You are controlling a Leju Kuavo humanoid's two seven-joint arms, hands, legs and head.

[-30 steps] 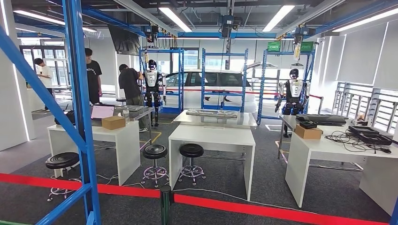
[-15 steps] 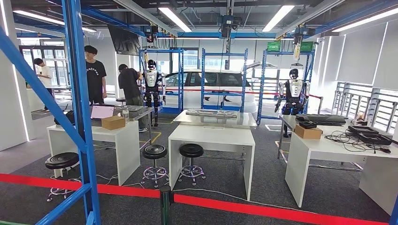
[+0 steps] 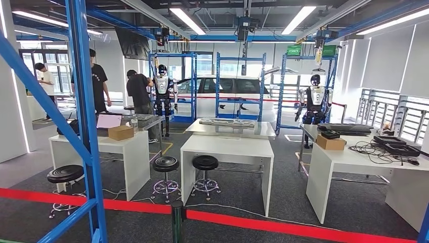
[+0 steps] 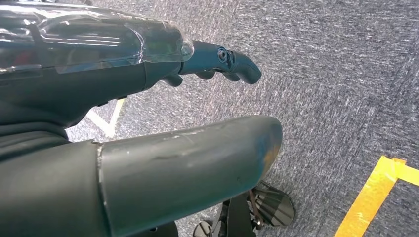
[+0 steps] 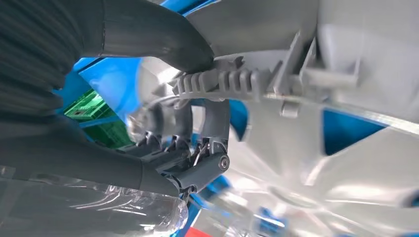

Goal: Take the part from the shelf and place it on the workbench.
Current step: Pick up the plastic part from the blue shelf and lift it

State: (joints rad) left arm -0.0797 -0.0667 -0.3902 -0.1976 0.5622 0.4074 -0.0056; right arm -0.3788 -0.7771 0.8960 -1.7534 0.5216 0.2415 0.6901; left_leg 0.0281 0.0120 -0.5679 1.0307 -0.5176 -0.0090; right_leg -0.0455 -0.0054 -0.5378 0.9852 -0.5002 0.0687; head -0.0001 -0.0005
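Observation:
My right hand [image 5: 113, 148] grips a grey plastic part [image 5: 316, 74] with ribs and clips. The thumb [image 5: 153, 34] presses on its ribbed edge and the darker fingers [image 5: 197, 165] wrap it from the other side. Blue shelf beams [image 5: 106, 81] show behind the part. My left hand [image 4: 197, 158] hangs over grey carpet with its thick thumb and dark fingers [image 4: 227, 59] apart, holding nothing. In the head view a blue shelf frame [image 3: 83, 126] stands close at the left. White workbenches [image 3: 227, 147] stand ahead across the room.
A red barrier tape [image 3: 283, 225] on a short post [image 3: 177, 217] crosses the floor in front. Black stools [image 3: 205, 163] stand by the benches. People [image 3: 98, 83] and other robots [image 3: 163, 88] stand at the far left and back. Yellow floor tape [image 4: 375, 192] lies below my left hand.
The whole head view has shifted slightly, so the camera moved. The person in black at the left has stepped partly behind the blue post.

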